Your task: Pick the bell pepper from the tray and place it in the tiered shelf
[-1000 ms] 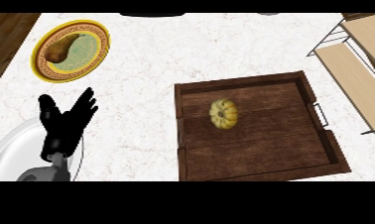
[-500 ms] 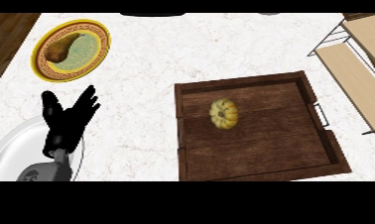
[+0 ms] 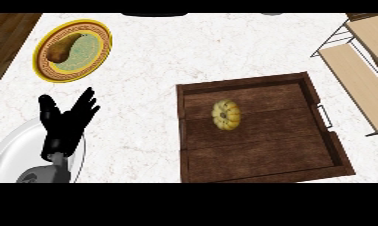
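Observation:
A yellow bell pepper [image 3: 226,114] lies near the middle of the dark wooden tray [image 3: 295,165] on the white marble counter. The tiered shelf [image 3: 354,60], with pale wooden boards and a thin metal frame, stands at the right edge, only partly in view. My left hand [image 3: 65,121] rests open at the lower left, fingers up and spread, far from the tray. My right hand shows nowhere.
A yellow-rimmed plate [image 3: 74,50] with a brown food item [image 3: 60,49] on it sits at the upper left. A white plate [image 3: 15,145] lies under my left forearm at the bottom left corner. The tray has a metal handle [image 3: 325,115] on its right side.

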